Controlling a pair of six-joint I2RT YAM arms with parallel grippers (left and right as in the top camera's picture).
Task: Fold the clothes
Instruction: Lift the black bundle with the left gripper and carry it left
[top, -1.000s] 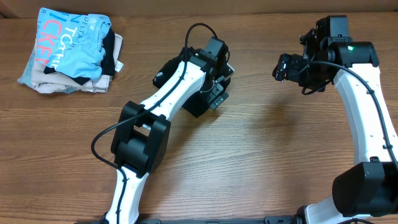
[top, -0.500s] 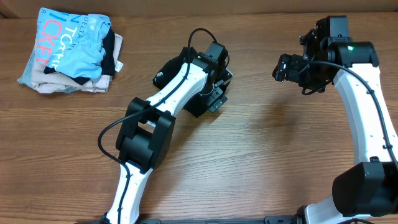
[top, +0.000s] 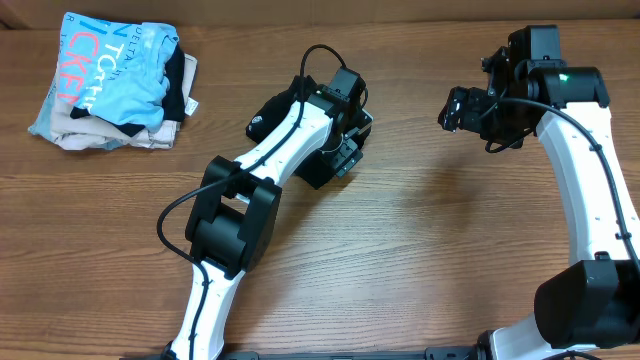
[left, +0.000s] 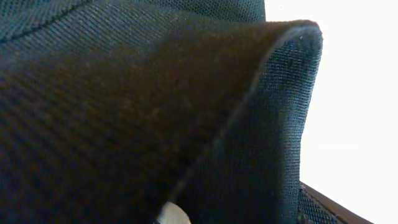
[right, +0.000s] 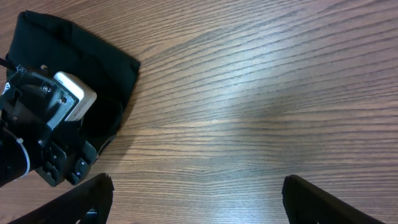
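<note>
Left wrist view is mostly filled by the large plain black soft fabric shirt (left: 124, 112), a folded ridge of its weave pressed close against the lens. It hides the left gripper (top: 348, 152), so I cannot tell whether its jaws are parted or have any cloth between them. From overhead, that gripper sits low on the shirt, which lies as a compact dark bundle at the centre of the brown wooden table (top: 420, 250), mostly under the arm, with a small white logo (top: 256, 125) showing at its left edge.

The right gripper (right: 198, 186) hovers well apart, its 2 fingers spread wide and holding nothing.

The light-blue, white and beige stack of folded garments (top: 110, 85) lies at the far left corner, clear of the work.

The risk, as I judge it: with the lens smothered, the left arm may pinch only 1 layer, and lifting would drag the bundle open. With nothing pinning the cloth, the whole shirt could slide instead of folding.
</note>
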